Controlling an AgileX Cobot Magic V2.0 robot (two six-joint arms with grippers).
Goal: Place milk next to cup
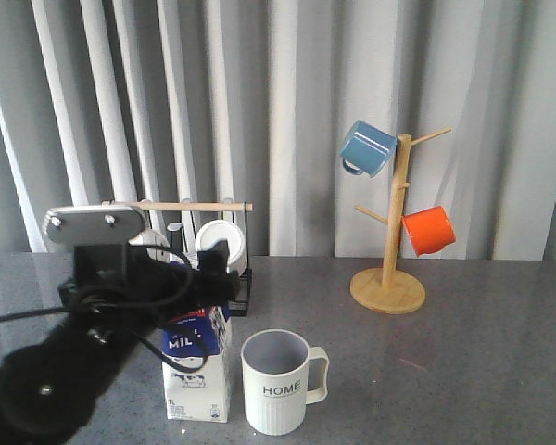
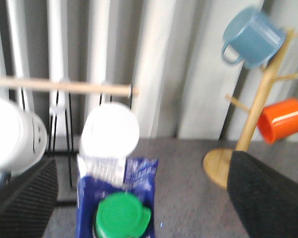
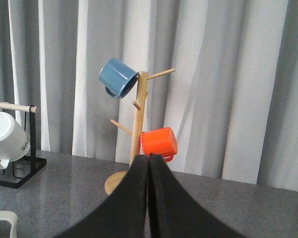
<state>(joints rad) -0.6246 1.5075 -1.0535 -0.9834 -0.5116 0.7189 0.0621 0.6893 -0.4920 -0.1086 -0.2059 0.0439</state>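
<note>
Long grey-white curtains hang behind a grey speckled table. At about 2 o'clock on the table stands a wooden mug tree with a blue mug and an orange mug.

At about 7 o'clock stands the tall blue and white milk carton with a green round cap, just beside the cream ribbed mug marked HOME, which sits at its 3 o'clock.

The left gripper has its wide-open fingers clear of the carton top, not squeezing. The right gripper is pressed closed and empty.

The carton is probably heavy if full and a bit squashy, so hold its flat sides, gently.
</note>
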